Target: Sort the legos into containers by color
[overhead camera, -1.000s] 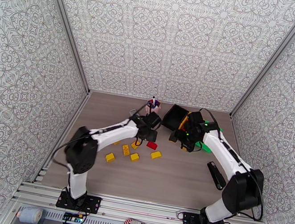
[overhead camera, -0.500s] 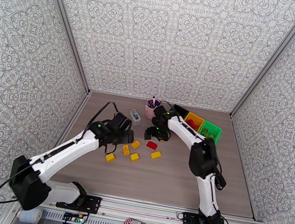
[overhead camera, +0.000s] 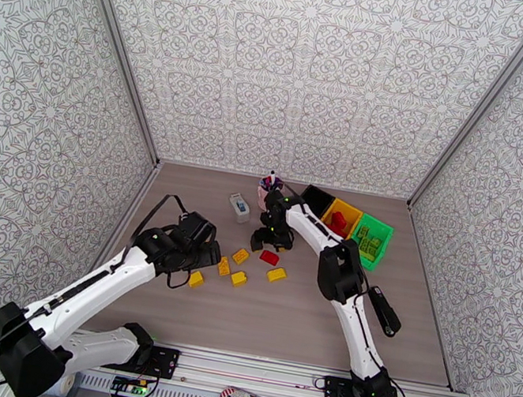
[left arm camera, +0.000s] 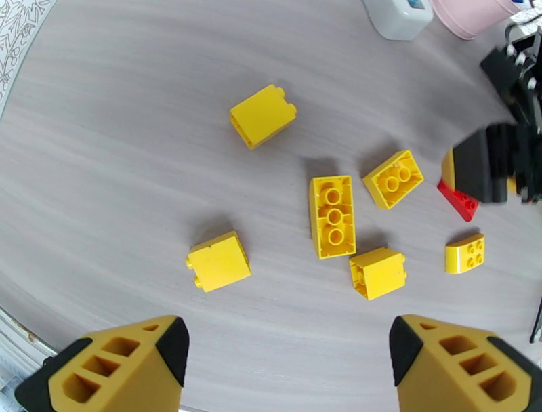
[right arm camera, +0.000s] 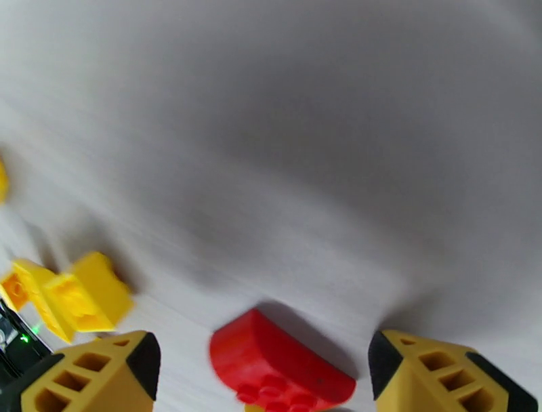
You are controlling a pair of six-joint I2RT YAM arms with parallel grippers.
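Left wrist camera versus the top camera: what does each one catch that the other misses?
The left wrist camera gives the hollow underside of the long yellow brick and the left end effector's open fingers up close. The top camera gives the black bin, yellow bin, green bin, the left arm, right arm and patterned walls. Shared: the loose yellow bricks, the red brick, the white box and the pink cup.

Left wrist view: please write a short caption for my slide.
Open left gripper hovers above yellow bricks scattered on a wood-grain table.
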